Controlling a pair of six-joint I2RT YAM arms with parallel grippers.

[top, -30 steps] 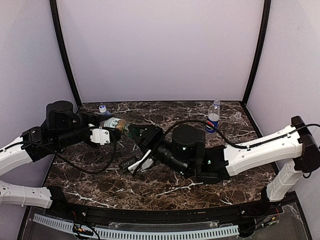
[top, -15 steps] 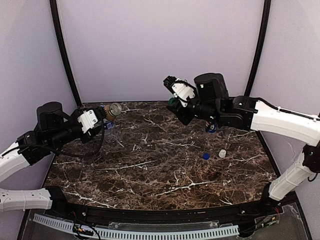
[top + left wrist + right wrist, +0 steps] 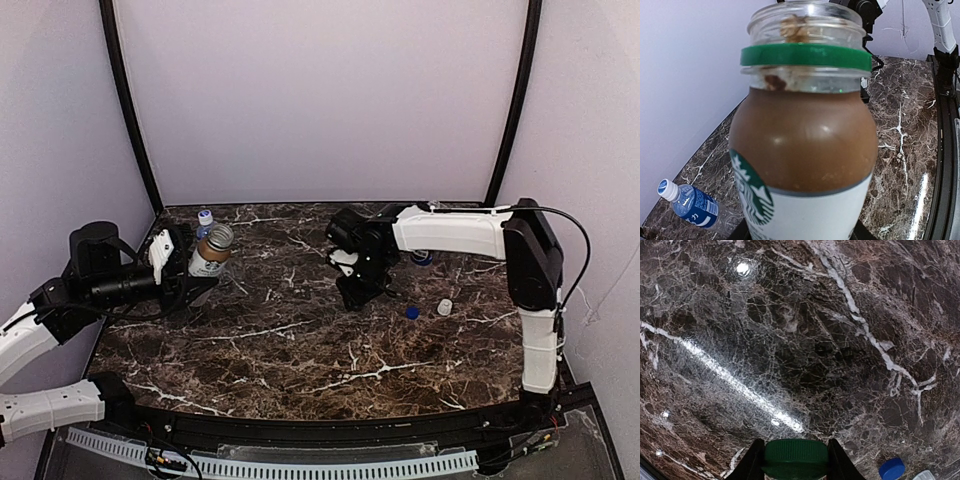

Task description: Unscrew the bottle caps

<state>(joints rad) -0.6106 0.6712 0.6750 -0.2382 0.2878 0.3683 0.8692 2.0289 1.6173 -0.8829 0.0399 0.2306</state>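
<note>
Green round plastic screw cap [image 3: 796,458] sits pinched between the two dark fingers of the right tool [image 3: 355,288], held low over the middle of the dark marble table [image 3: 300,350]. A short clear plastic bottle with brown contents [image 3: 802,145] is at the far left. Its mouth is open, it has a green ring round its neck, and the left tool [image 3: 185,268] clamps it around its lower body. Just beyond it, near the far left corner, is a small blue-labelled clear plastic bottle [image 3: 695,206] with its pale cap [image 3: 666,188] on. A small blue cap [image 3: 411,312] and a small white cap [image 3: 444,307] lie close together on the table, just right of the right tool.
</note>
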